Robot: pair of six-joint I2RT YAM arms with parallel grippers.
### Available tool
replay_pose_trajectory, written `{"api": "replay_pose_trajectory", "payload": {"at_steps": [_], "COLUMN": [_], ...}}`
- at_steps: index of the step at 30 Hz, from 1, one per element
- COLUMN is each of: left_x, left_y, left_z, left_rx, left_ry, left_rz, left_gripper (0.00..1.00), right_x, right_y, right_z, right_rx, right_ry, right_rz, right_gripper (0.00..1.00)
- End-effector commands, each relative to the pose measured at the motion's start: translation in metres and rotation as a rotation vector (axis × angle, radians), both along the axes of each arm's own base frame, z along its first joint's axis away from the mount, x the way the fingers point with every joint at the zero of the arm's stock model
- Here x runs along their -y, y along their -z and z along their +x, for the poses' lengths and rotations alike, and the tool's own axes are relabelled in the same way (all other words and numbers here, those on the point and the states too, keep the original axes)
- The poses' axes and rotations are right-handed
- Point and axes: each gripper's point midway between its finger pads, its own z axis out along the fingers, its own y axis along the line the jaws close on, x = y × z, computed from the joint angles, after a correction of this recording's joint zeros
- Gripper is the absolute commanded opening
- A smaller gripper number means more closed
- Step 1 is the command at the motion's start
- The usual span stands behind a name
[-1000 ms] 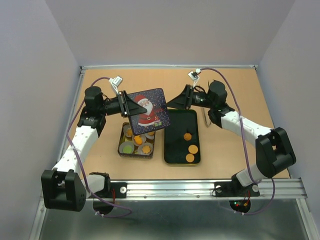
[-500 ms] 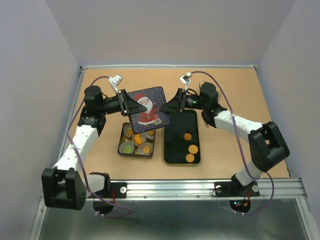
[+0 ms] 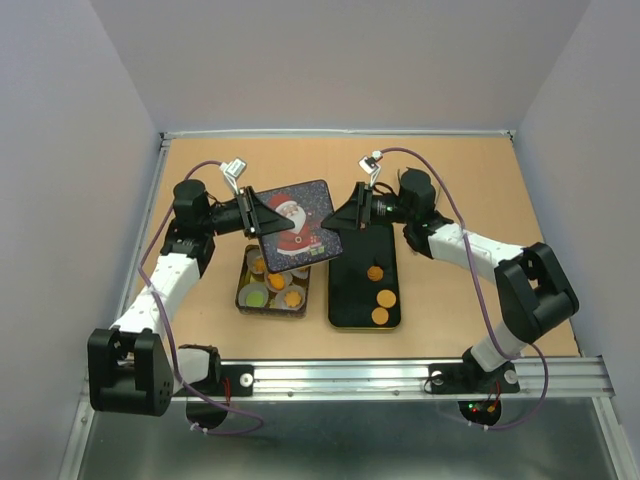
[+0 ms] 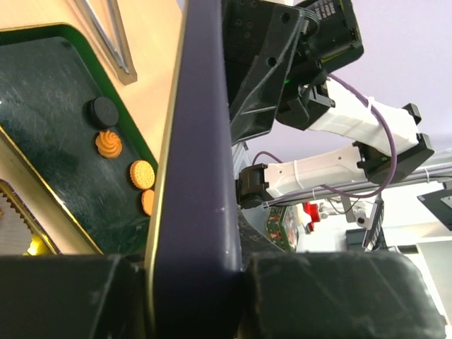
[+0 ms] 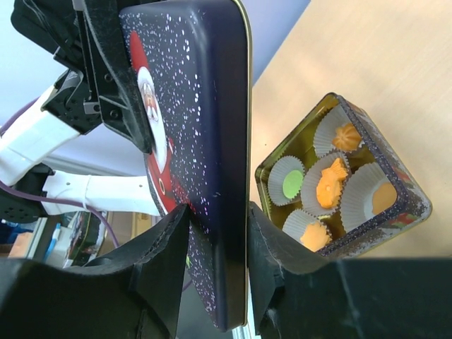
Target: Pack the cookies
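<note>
A dark tin lid with a Santa picture (image 3: pixel 295 225) is held tilted in the air above the open cookie tin (image 3: pixel 246 297). My left gripper (image 3: pixel 262 214) is shut on its left edge; in the left wrist view the lid's edge (image 4: pixel 194 176) fills the gap between the pads. My right gripper (image 3: pixel 341 217) straddles the lid's right edge (image 5: pixel 217 226), with both fingers touching it. The tin (image 5: pixel 381 233) holds orange cookies (image 5: pixel 329 188) and one green cookie (image 5: pixel 292 184) in white paper cups. Three orange cookies (image 3: pixel 380 297) lie on the black tray (image 3: pixel 350 300).
The tray also shows in the left wrist view (image 4: pixel 49 99), with a black disc (image 4: pixel 103 110), an orange swirl cookie (image 4: pixel 109 143) and round cookies (image 4: pixel 141 171). Metal tongs (image 4: pixel 106 28) lie on the table beyond it. The tin stands just left of the tray.
My right gripper has moved left to the lid's right edge and now has it between its fingers. The lid has shifted slightly with the left arm.
</note>
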Motion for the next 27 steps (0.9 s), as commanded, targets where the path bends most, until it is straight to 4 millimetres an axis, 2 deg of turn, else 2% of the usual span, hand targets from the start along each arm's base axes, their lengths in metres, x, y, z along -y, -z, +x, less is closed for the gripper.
{"api": "replay_pose_trajectory", "payload": {"at_steps": [1,4,11,15,21,27], "left_x": [0.004,0.002,-0.002,-0.007,-0.025,-0.039], "left_y": [0.006,0.015,0.031,0.037,0.055,0.068], "left_z": [0.000,0.005,0.012,0.018,0.030,0.035], "left_rx": [0.025,0.013,-0.013,-0.001,-0.024,-0.031], "left_ry": [0.023,0.006,-0.018,-0.040,-0.117,-0.180], "left_rz": [0.014,0.047,0.076,0.090,0.134,0.189], "left_gripper": [0.26,0.31,0.49,0.52,0.52,0.53], "right_x": [-0.006,-0.005,-0.003,-0.002,0.005,0.031], "right_y": [-0.023,-0.019,-0.025,-0.032,-0.035,-0.035], "right_z": [-0.013,-0.013,-0.015,-0.015,-0.001,0.036], "right_rx": [0.092,0.074,0.065,0.078,0.060,0.019], "right_ry": [-0.032,-0.023,-0.019,-0.003,0.067,0.209], "right_rz": [0.051,0.048,0.067,0.077,0.083,0.088], "right_gripper": [0.08,0.01,0.00,0.00,0.00,0.01]}}
